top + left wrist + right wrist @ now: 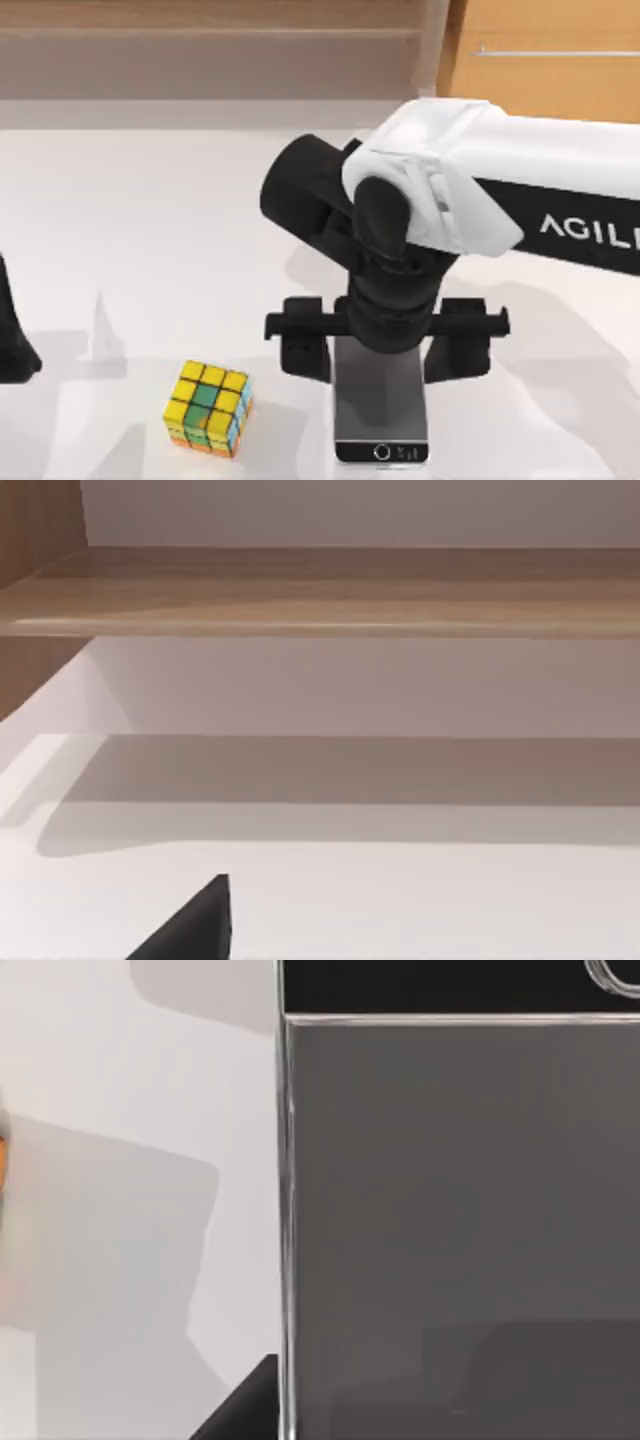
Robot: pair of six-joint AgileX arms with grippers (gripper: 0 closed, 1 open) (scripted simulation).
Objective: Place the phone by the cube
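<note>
The phone (pixel 381 415) lies flat near the table's front edge, its home button toward the front. In the right wrist view its grey screen (pixel 460 1220) is very close. My right gripper (pixel 380 352) reaches down over its far half, one finger against each long side, shut on it. The cube (pixel 208 408), yellow and green on top, stands to the phone's left with a gap of about a cube's width between them. Whether the phone rests on the table I cannot tell. My left gripper (pixel 12 345) is parked at the left edge, open.
The white table (pixel 150 250) has free room across its left and middle. A wooden shelf (pixel 200 40) runs along the back, and a wooden cabinet (pixel 550 60) stands at the back right. My right arm's white link (pixel 500 170) stretches in from the right.
</note>
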